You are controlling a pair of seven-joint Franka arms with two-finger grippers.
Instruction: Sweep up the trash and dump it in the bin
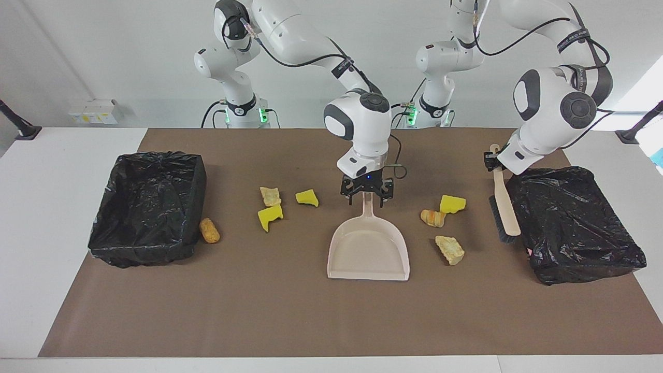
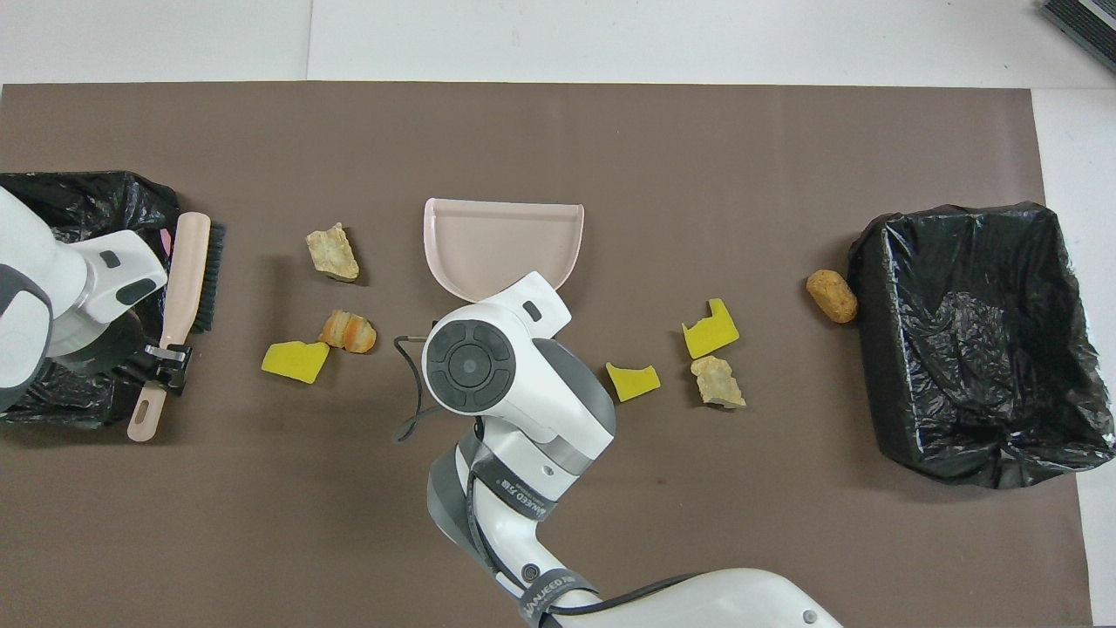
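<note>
The beige dustpan (image 1: 368, 248) lies flat mid-mat, its handle pointing toward the robots. My right gripper (image 1: 366, 197) is above that handle, open, still coming down to it. In the overhead view the right arm's wrist hides the handle, and only the pan (image 2: 501, 235) shows. My left gripper (image 1: 492, 160) is shut on the beige brush (image 1: 505, 210), which hangs bristles-down beside the black bag. Several trash pieces lie on the mat: a yellow chunk (image 1: 452, 203) and two lumps (image 1: 449, 249) toward the left arm's end, others (image 1: 270, 217) toward the right arm's end.
An open bin lined in black (image 1: 155, 155) stands at the right arm's end, with an orange-brown lump (image 1: 209, 230) beside it. A lumpy black bag (image 1: 575, 223) sits at the left arm's end. The brown mat (image 1: 311, 321) covers the table.
</note>
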